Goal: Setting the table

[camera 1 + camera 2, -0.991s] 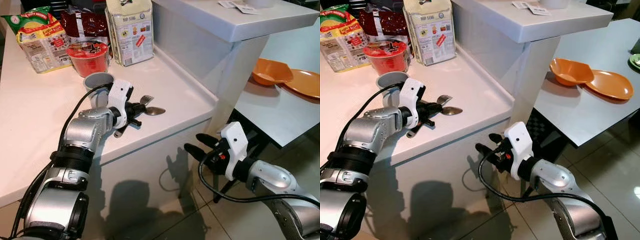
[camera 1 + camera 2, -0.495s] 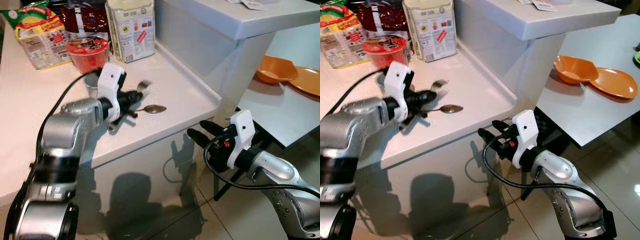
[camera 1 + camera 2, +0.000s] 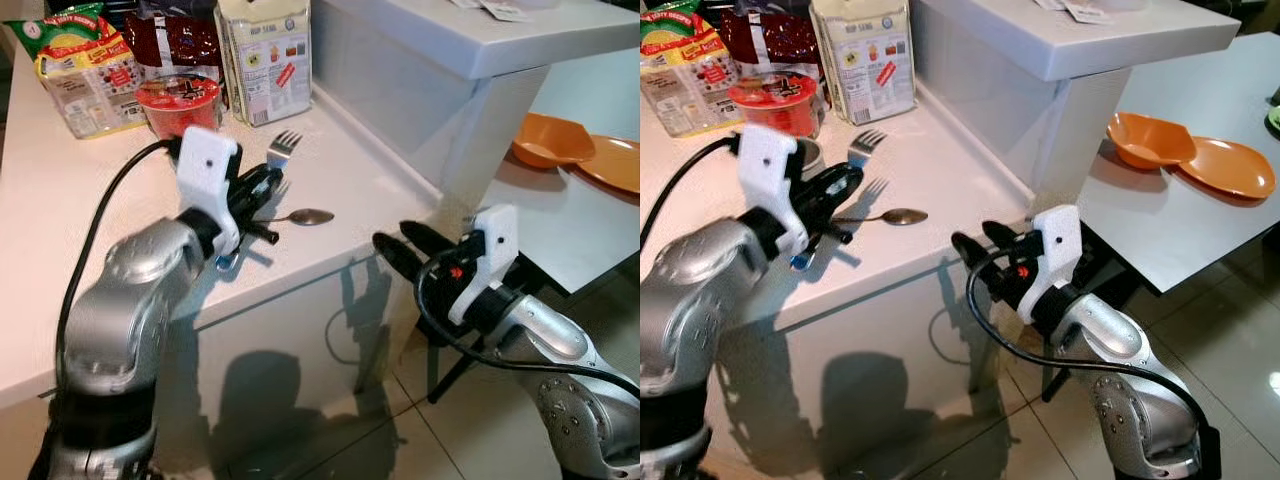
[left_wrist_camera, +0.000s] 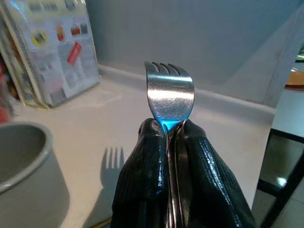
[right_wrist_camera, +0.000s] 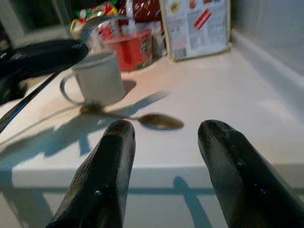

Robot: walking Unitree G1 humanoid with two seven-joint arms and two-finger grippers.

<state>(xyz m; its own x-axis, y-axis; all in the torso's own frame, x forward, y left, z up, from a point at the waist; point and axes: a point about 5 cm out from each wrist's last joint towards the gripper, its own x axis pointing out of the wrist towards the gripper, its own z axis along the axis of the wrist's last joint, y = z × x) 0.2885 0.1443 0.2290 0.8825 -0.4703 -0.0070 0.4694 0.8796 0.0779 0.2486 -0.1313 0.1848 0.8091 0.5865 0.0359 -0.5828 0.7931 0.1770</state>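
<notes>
Left tool [image 3: 262, 186] pinches fork [image 4: 169, 92] by its neck; right tool [image 5: 166, 142] gapes empty. Thin grip: fork may pivot, slip onto spoon [image 3: 305, 216] at 5 o'clock.

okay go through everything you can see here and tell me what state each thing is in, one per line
Left gripper: shut on the fork, raised above the counter.
Silver metal fork: held, tines up.
Silver metal spoon: lying flat on the white counter.
Grey mug: upright by the spoon handle.
Red instant-noodle cup: upright, lid on.
Right gripper: open, holding nothing, at the counter's edge.
Orange bowl: upright on the table.
</notes>
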